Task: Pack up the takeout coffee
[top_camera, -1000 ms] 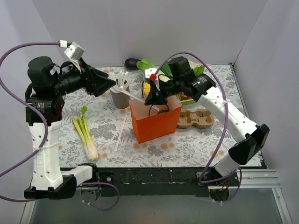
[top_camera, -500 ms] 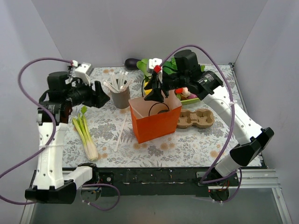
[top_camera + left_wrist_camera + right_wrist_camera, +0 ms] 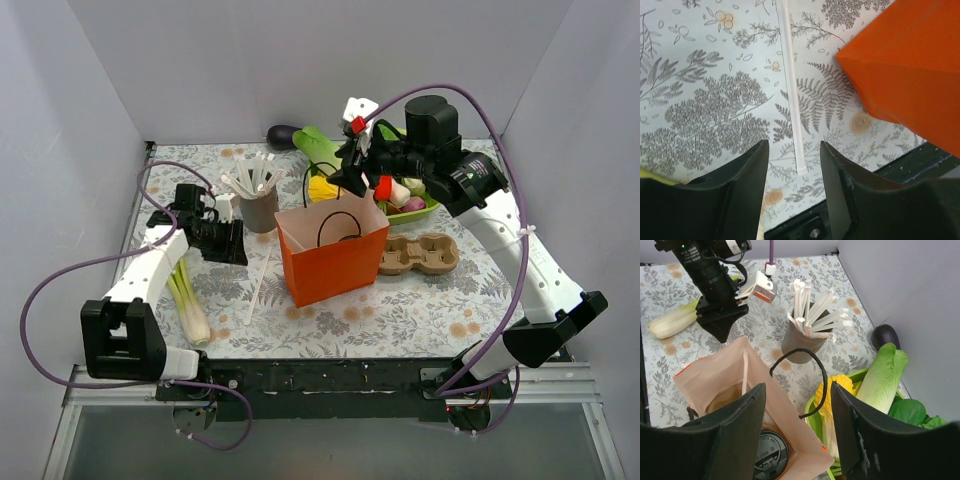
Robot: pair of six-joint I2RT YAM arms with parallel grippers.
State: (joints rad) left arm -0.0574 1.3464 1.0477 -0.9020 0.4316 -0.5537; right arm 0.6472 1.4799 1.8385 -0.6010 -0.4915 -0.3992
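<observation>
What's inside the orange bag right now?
From the right wrist view, the orange bag holds the takeout coffee, with only its black lid showing. One white stick leans on the inner wall. The cup body under the lid is hidden.

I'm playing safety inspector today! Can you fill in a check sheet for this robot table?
Surface: flowery tablecloth, no spills seen.
Job's things: takeout coffee inside the orange bag, black lid showing; pulp tray beside the bag, empty.
Clutter: grey cup of white sticks, loose stick, leafy stalk, green tray of vegetables, aubergine.
Grippers: left pincer open, low over the loose stick; right pincer open, empty, above the bag.
Cables: purple cables loop loose, none seen snagged.
Surroundings: grey walls on three sides; nothing else seen.
</observation>
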